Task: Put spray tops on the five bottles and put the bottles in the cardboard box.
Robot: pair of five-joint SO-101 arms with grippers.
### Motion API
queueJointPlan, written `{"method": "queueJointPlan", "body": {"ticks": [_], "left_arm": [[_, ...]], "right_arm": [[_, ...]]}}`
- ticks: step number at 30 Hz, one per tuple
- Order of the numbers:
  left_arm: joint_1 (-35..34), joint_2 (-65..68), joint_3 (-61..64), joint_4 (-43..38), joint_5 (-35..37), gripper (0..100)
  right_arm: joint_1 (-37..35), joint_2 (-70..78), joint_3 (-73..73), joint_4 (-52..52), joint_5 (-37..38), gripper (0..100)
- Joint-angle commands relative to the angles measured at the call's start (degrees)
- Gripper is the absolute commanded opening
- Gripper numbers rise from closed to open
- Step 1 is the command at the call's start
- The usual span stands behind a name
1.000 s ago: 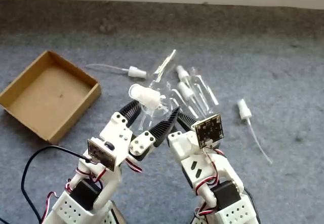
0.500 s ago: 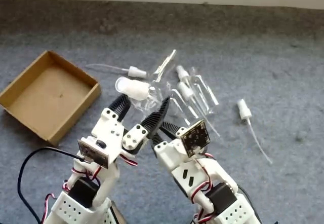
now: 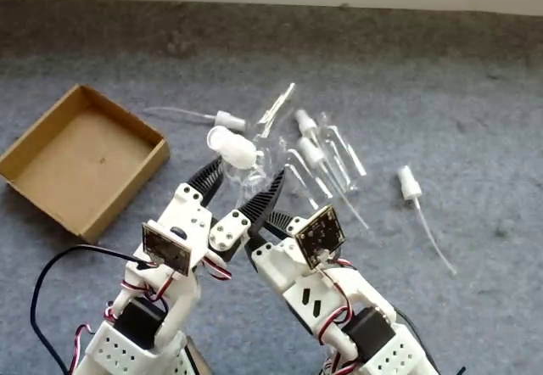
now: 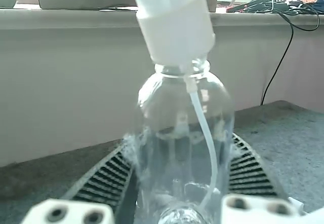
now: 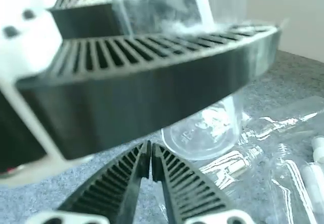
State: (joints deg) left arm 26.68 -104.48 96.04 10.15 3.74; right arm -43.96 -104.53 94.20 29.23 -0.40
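1. Bottle is pinched at its body between the left gripper fingers and held off the table, between the box and the pile. Top is on its neck, tube down inside.
2. Top looks cocked on the neck in the left wrist view. We judge it may not be fully seated, so it could pop off in transit or on the drop.
3. Bottle is clear, smooth plastic. If the squeeze is too light it slides out; if too hard, the wall buckles and it can squirt free.
4. Right gripper has its fingers pressed together on nothing and sits just beside the left gripper's finger. A swing by either arm could knock them together and jar the bottle.
5. Pile lies just beyond both grippers, with 2 loose tops near it. A low sweep could scatter them or snag a tube.
6. Box sits well off to the left arm's side, and we judge 0 of 5 bottles boxed. If released too high or over the wall, the bottle could bounce out or hang on the rim.
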Motion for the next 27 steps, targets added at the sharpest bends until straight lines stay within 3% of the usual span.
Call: {"method": "queueJointPlan", "body": {"ticks": [1, 6, 11, 20, 27], "left_arm": [[2.0, -0.2, 1.1, 0.4, -0.4, 9], [2.0, -0.2, 1.1, 0.4, -0.4, 9], [2.0, -0.2, 1.1, 0.4, -0.4, 9], [1.5, -0.3, 1.1, 0.0, -0.4, 9], [1.5, -0.3, 1.1, -1.0, -0.4, 9]], "right_arm": [[3.7, -0.7, -5.0, -1.3, 0.0, 0.4], [12.4, -0.7, -4.8, -1.5, -0.1, 0.4], [14.9, -0.7, -4.5, -1.5, 0.0, 0.4], [12.9, -0.7, -4.9, -1.3, -0.4, 0.4], [5.0, -0.7, -5.0, -1.2, -0.1, 0.4]]}}
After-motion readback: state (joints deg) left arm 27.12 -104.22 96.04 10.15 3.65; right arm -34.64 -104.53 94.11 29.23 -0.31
